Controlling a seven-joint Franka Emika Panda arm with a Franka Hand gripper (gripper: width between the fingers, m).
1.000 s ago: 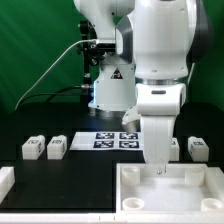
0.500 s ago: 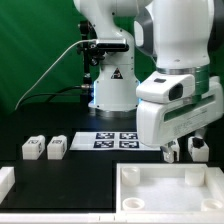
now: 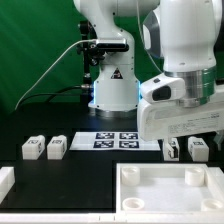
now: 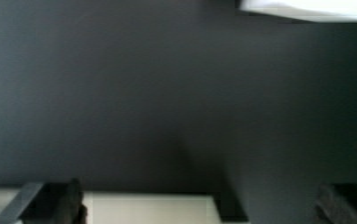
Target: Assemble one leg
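I'm hovering hand [image 3: 168, 144] low over bench [image 3: 90, 166] at exterior view's right; leg [image 3: 174, 152] sitting just below it, on its side; fingers [image 4: 50, 202] spread wide, gripping nothing.

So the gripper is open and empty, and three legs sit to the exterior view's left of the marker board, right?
Not three: the exterior view shows two legs left of the marker board. The gripper is open and empty, as stated.
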